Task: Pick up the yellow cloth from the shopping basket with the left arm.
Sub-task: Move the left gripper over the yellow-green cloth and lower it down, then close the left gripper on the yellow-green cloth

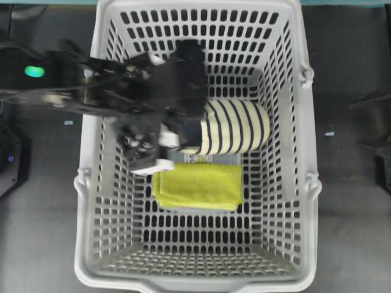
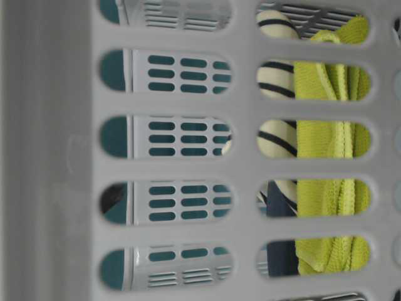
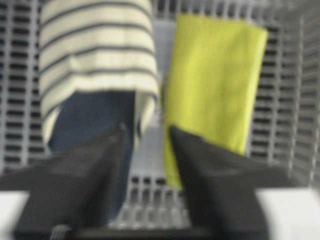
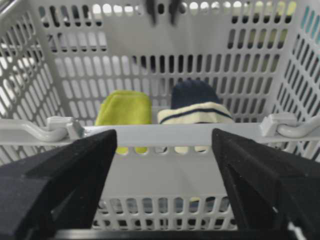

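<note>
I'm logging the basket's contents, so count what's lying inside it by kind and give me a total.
Yellow cloth: 1
Striped slipper: 1
Total: 2 things lying in the shopping basket

Dark grey tabletop [image 1: 342, 73], teal strip [image 1: 342, 2] along far edge.

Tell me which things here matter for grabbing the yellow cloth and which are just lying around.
Part of the job:
- yellow cloth, flat on the basket floor
- shopping basket
- left end effector, open, above the basket floor beside the cloth

Just lying about:
- striped slipper, next to the cloth
- right end effector, open, outside the basket
</note>
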Controlling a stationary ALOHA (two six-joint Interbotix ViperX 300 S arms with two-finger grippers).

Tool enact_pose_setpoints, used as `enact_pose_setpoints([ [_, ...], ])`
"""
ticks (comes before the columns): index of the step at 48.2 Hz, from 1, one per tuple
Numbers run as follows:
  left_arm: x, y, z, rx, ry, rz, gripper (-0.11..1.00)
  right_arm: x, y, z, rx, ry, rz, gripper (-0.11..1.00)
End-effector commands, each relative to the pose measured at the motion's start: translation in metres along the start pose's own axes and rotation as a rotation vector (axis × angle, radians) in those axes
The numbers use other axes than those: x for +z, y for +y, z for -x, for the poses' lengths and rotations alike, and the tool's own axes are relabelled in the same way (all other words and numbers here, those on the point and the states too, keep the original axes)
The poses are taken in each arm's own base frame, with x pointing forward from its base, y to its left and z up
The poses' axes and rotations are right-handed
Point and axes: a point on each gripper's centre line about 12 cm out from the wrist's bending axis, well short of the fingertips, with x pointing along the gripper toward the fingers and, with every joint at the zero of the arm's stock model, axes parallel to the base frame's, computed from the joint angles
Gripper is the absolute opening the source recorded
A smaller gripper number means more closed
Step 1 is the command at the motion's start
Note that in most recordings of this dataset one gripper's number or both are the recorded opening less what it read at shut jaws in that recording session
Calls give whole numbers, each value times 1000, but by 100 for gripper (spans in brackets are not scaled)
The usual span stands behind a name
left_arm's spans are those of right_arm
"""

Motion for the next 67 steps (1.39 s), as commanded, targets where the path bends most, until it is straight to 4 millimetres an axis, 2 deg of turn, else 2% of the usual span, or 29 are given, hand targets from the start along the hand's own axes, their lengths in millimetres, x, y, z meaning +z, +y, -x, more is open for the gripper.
enact_pose_setpoints([
  [1,15,-14,-8,-17,-7,-25,54,8,0,1,-2,-21,-5,73],
  [6,16,-27,-34,-32,32,-46,81,8,0,1,-2,-23,-7,73],
  [9,13,-34,-48,-37,59,-57,89,8,0,1,-2,-23,-8,73],
  [18,0,-47,-82,-45,130,-74,86,8,0,4,-2,-38,-10,73],
  [27,-11,-47,-108,-38,183,-77,86,7,0,7,-2,-48,-11,73],
  [39,-26,-47,-126,-33,235,-82,85,4,0,8,-2,-46,-10,73],
  [50,-38,-46,-131,-29,269,-82,84,-2,-1,7,-7,-31,-10,73],
  [54,-38,-46,-130,-30,269,-85,79,-3,-2,7,-15,-29,-10,73],
  [58,-37,-47,-129,-33,262,-98,65,-2,-5,8,-32,-39,-15,73],
  [63,-33,-49,-127,-35,255,-102,35,0,-7,10,-46,-51,-17,73],
  [67,-19,-49,-113,-40,217,-102,13,2,-7,12,-49,-60,-17,73],
])
